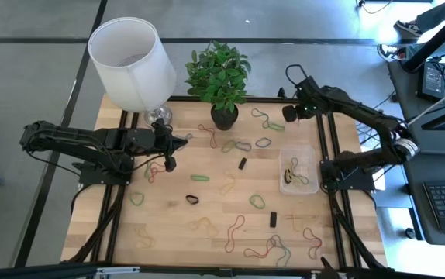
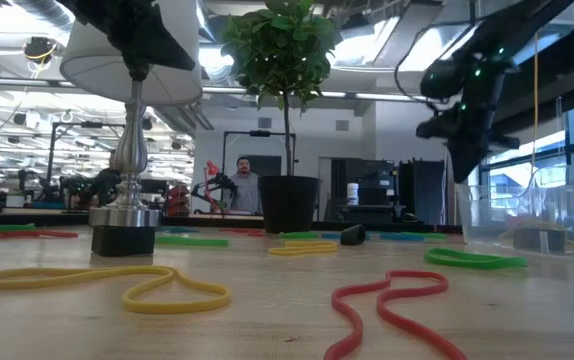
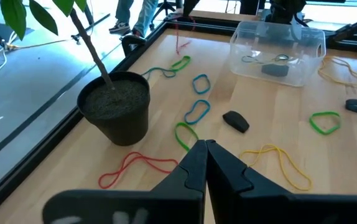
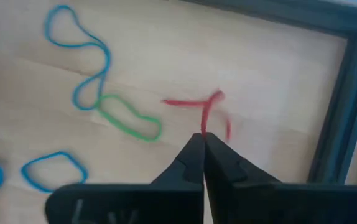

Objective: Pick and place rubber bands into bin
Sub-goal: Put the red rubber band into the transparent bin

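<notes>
red rubber band [image 4: 211, 111] — in right end effector [image 4: 203, 138]

In the right wrist view a red rubber band [image 4: 206, 109] hangs blurred at the tips of the right gripper [image 4: 203, 140]; whether it is pinched cannot be told. In the low view the bin [image 2: 527, 215] is cut off at the right edge, the lamp shade [image 2: 132, 55] at the top. The bin's contents are too small to count from above.
</notes>
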You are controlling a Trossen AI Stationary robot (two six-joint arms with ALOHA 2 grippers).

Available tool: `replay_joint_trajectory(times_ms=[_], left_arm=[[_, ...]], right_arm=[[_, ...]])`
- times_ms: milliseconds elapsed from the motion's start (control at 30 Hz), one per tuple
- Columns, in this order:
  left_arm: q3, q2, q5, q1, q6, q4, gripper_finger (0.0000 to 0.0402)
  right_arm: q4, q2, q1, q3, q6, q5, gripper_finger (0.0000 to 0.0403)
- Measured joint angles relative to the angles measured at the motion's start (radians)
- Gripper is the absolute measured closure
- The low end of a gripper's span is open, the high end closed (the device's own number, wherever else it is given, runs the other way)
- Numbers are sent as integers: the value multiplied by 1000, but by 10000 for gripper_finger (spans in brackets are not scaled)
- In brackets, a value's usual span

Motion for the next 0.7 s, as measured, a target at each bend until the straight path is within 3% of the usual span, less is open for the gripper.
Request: replay_joint_trajectory(times_ms=[700], left_arm=[[0,0,2,0,77,5,399]], right_arm=[[-47,-285,253,0,215,20,403]])
